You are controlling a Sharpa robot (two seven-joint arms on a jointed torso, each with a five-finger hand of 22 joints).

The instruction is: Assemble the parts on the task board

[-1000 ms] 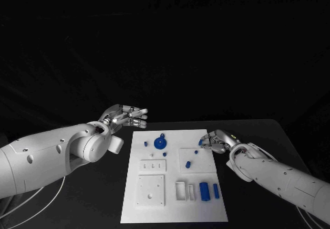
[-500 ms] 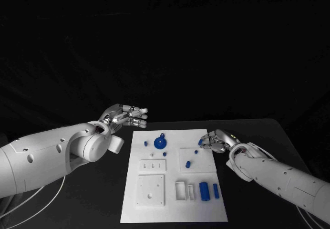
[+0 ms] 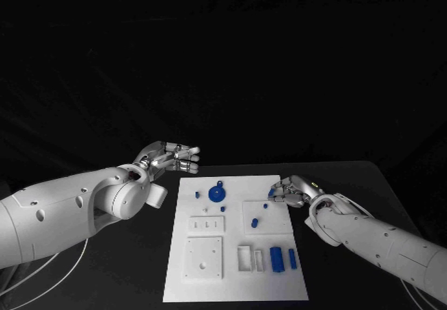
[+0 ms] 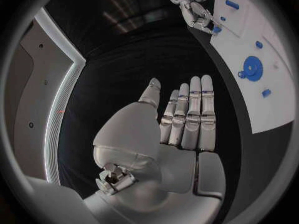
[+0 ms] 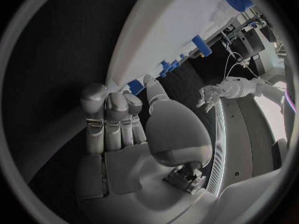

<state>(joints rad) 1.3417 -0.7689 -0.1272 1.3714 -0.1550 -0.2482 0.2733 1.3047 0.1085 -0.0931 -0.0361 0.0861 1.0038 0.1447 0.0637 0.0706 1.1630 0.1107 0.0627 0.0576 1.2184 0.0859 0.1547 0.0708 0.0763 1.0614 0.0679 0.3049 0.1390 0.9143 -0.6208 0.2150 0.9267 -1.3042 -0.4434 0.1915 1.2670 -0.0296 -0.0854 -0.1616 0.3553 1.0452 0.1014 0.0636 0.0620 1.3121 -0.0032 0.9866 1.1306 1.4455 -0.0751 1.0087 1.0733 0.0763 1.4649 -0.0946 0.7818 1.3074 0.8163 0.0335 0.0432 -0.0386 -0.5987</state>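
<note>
Item one, the task board: a white plate lying lengthwise on the black tabletop, midway between the two arms. We read no writing, brand or label on it; any fine marks are too small to make out.

Item two, the parts, all on the board. A blue round disc sits near the far end, with a small blue piece just to its left and a small blue peg just on its near side. On a raised white square at the right we see two small blue pieces. Near the right front, a blue cylinder and a slimmer blue bar lie side by side next to white slotted holders. A white block with three slots and a white square plate lie on the left half.

Item three, the left robot hand: raised beyond the board's far left corner, well apart from it, fingers straight and lying side by side, holding nothing; the left wrist view confirms this.

Item four, the right robot hand: at the board's right edge near the raised square, fingers curled. A small blue piece shows at its fingertips, yet we cannot tell whether it is pinched or merely lies beyond them. The arm hides much of the palm.
</note>
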